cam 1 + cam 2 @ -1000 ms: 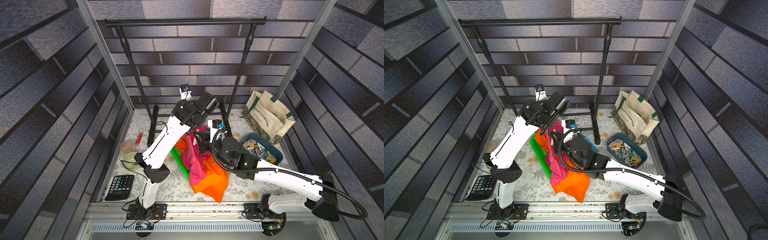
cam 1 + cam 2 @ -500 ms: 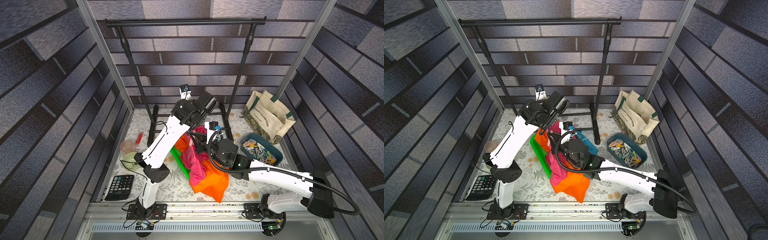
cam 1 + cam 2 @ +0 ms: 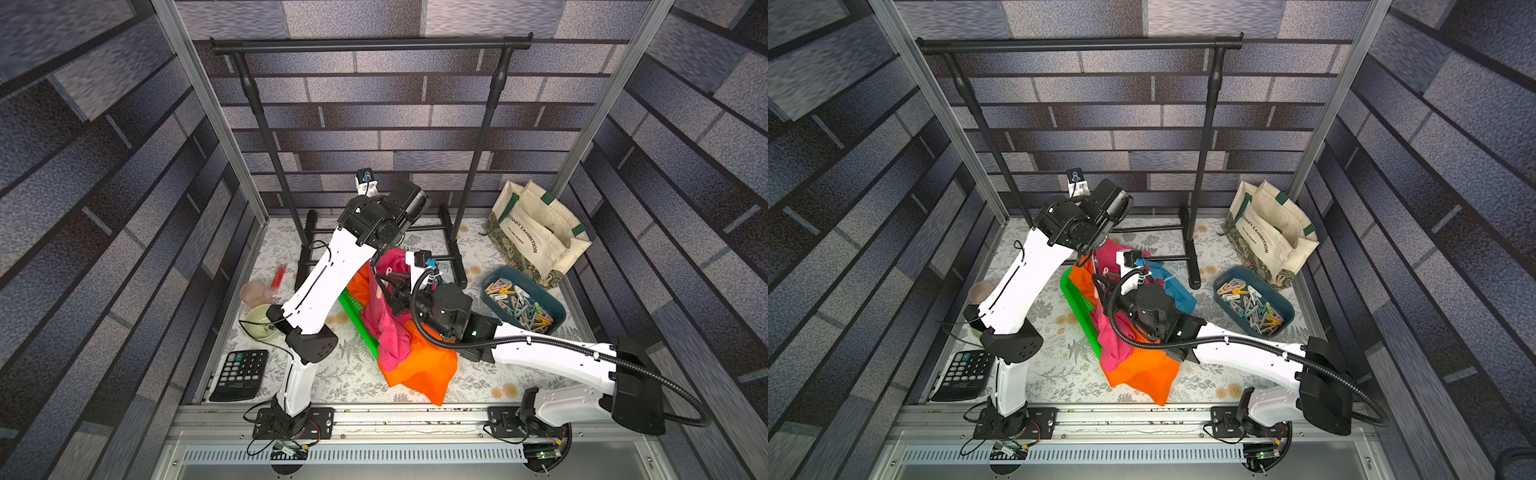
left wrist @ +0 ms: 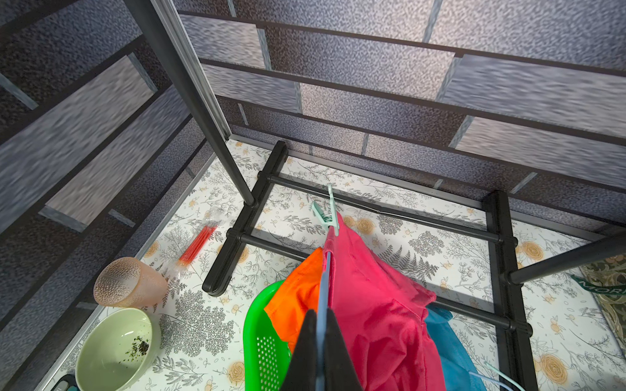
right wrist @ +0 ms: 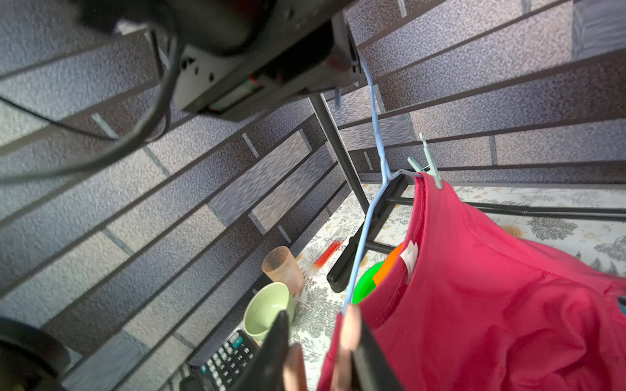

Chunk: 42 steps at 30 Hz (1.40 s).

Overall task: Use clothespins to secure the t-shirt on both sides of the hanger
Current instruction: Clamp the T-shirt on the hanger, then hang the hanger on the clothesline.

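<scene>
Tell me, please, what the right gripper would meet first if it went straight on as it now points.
Probably the edge of the shirt on the hanger, just beyond the peg in the right gripper; depth is unclear.

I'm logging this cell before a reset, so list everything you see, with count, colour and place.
garment rack: one, black, at the back
tote bag: one, cream and green, back right corner
bin: one, dark blue, in front of the tote bag
clothespins: many, pastel, in the bin
mint clothespin: one, clipped on the t-shirt and hanger
pale pink clothespin: one, at the t-shirt's other shoulder
hanger: one, pale blue, carrying the t-shirt
t-shirt: one, pink, above the basket
basket: one, bright green, centre
orange garment: one, spilling from the basket
blue garment: one, beside the basket
cup: one, peach, left side
bowl: one, pale green, beside the cup
red sticks: one packet, by the rack's foot
calculator: one, black, front left
left gripper: shut on the hanger
right gripper: around the pale pink clothespin
</scene>
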{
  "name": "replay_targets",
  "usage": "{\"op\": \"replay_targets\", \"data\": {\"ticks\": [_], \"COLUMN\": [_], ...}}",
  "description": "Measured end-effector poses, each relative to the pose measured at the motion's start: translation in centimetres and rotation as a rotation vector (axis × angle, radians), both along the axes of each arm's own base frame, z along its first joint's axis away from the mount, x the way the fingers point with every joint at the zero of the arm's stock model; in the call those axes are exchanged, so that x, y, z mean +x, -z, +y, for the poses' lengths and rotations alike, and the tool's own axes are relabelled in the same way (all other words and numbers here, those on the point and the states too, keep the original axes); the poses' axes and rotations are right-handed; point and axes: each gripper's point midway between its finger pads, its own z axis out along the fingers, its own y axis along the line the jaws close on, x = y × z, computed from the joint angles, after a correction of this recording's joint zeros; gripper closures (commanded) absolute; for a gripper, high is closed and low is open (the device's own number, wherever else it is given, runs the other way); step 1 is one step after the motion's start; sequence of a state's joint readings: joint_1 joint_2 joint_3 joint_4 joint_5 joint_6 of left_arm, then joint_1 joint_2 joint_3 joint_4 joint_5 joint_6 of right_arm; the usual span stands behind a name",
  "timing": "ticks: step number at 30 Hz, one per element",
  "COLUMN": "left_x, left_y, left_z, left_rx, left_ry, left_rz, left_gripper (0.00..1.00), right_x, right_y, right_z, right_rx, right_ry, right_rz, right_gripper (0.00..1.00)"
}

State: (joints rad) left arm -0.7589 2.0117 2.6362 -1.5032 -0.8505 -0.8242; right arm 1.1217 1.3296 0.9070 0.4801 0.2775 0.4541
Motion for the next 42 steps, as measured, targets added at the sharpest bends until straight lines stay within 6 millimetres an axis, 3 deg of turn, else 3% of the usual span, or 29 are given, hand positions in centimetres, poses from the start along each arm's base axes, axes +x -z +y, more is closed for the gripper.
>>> {"op": "replay_targets", "data": {"ticks": [4, 7, 11, 17, 21, 26, 29, 33, 38, 42], "left_x": [0.5, 0.8, 1.0, 1.6, 0.7, -1.9, -3.8, -7.0, -12.0, -15.0], "left_y": [0.0, -0.1, -0.2, -0.3, -0.1, -1.8, -3.8, -5.6, -7.2, -8.7], "left_z": [0.6, 0.9, 1.1, -0.2, -1.8, -2.8, -1.8, -0.1, 0.0, 0.2], "left_rx": [-0.013, -0.020, -0.010, 0.025, 0.001, -0.093, -0.178, -0.249, -0.280, -0.299], "left_ry": [-0.016, -0.027, -0.021, 0.107, 0.279, 0.526, 0.650, 0.780, 0.966, 1.073], "left_rz": [-0.003, -0.010, -0.007, 0.016, 0.047, 0.026, -0.027, -0.106, -0.185, -0.243], "left_gripper": [1.00, 1.00, 1.00, 1.00, 1.00, 1.00, 1.00, 1.00, 1.00, 1.00], "right_x": [-2.0, -3.8, -5.2, -6.5, -6.0, -1.8, 1.1, 3.8, 4.1, 4.3], "right_y": [0.7, 0.0, -2.1, -6.1, -8.8, -10.5, -9.8, -7.2, -3.1, -3.0], "right_z": [0.3, 0.4, -1.0, -4.7, -7.4, -11.0, -12.5, -11.7, -10.5, -11.7], "right_rx": [-0.012, -0.008, 0.014, -0.015, -0.053, -0.188, -0.285, -0.409, -0.521, -0.542], "right_ry": [-0.072, -0.122, -0.152, -0.150, -0.099, 0.002, 0.003, -0.119, -0.313, -0.375], "right_rz": [0.007, 0.004, -0.015, -0.080, -0.133, -0.144, -0.108, -0.042, -0.008, -0.072], "right_gripper": [0.49, 0.46, 0.41, 0.36, 0.35, 0.36, 0.36, 0.40, 0.39, 0.34]}}
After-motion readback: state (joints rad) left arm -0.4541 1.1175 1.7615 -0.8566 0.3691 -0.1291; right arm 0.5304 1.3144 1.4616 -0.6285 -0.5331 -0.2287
